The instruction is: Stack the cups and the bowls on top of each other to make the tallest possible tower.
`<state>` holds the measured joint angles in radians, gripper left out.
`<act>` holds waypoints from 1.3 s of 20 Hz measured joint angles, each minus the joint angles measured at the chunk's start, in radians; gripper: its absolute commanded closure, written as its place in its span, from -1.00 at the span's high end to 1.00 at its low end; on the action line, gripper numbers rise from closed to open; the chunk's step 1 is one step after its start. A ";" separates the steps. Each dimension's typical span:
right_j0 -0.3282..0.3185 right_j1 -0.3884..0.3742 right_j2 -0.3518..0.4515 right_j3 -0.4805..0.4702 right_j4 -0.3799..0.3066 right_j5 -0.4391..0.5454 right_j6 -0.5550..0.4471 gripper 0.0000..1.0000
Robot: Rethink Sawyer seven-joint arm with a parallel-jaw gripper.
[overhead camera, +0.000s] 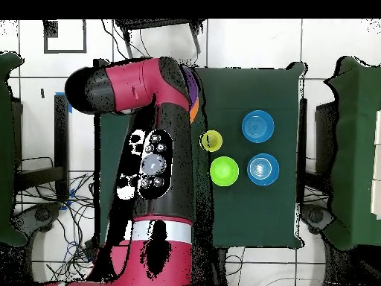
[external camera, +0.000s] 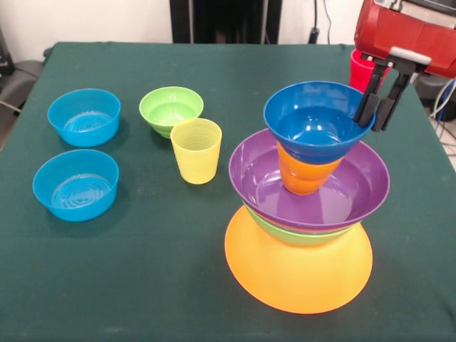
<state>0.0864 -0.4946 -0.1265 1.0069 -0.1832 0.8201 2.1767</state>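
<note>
The tower stands at the front right: a huge orange bowl [external camera: 299,274] upside down, a large green bowl [external camera: 299,235], a large purple bowl [external camera: 310,182], an orange cup [external camera: 305,174] and a small dark blue bowl [external camera: 313,117] on top. My gripper [external camera: 373,124] is at the dark blue bowl's right rim, one finger over the rim and one outside it, shut on it. A yellow cup [external camera: 196,149] and a small green bowl [external camera: 171,109] stand mid-table. Two light blue bowls [external camera: 84,116] [external camera: 75,184] sit at the left. A red cup [external camera: 361,71] stands behind the gripper.
In the overhead view my arm [overhead camera: 152,149] covers the tower, and only a purple and orange edge [overhead camera: 193,95] shows beside it. Also there are the yellow cup [overhead camera: 212,140], the small green bowl [overhead camera: 223,170] and the light blue bowls [overhead camera: 257,126] [overhead camera: 263,169].
</note>
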 measured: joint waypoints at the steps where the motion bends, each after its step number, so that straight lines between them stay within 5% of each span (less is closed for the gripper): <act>1: 0.000 -0.004 0.001 0.006 0.000 0.000 0.000 -1.00; 26: -0.005 -0.036 0.009 0.074 -0.044 0.000 0.000 -1.00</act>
<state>0.0817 -0.5303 -0.1174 1.0806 -0.2271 0.8199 2.1767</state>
